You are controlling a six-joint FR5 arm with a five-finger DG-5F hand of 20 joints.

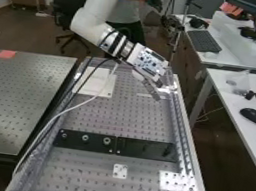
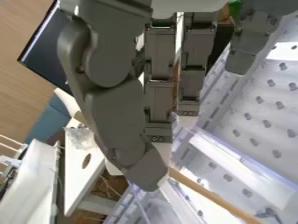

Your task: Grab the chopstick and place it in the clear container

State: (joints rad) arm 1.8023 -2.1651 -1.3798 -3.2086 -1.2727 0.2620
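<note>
White robot arm [image 1: 93, 17], smooth, rounded tube-like links. Black and silvery bands [image 1: 116, 42] near the wrist. Hand [image 1: 149, 64] has a pale housing with dark, speckled, board-like markings. Black cable [image 1: 81, 81] and thicker white cable [image 1: 77, 105] run off the wrist end, both thin next to the links. Fingers [image 1: 151, 89] dark grey, matte; up close, boxy stacked segments with seams, small paired round screws near the ends. Thumb [image 2: 118, 112] same grey, chunkier, curved edges, smooth plates, blunt tip, small round recesses on its side.
</note>
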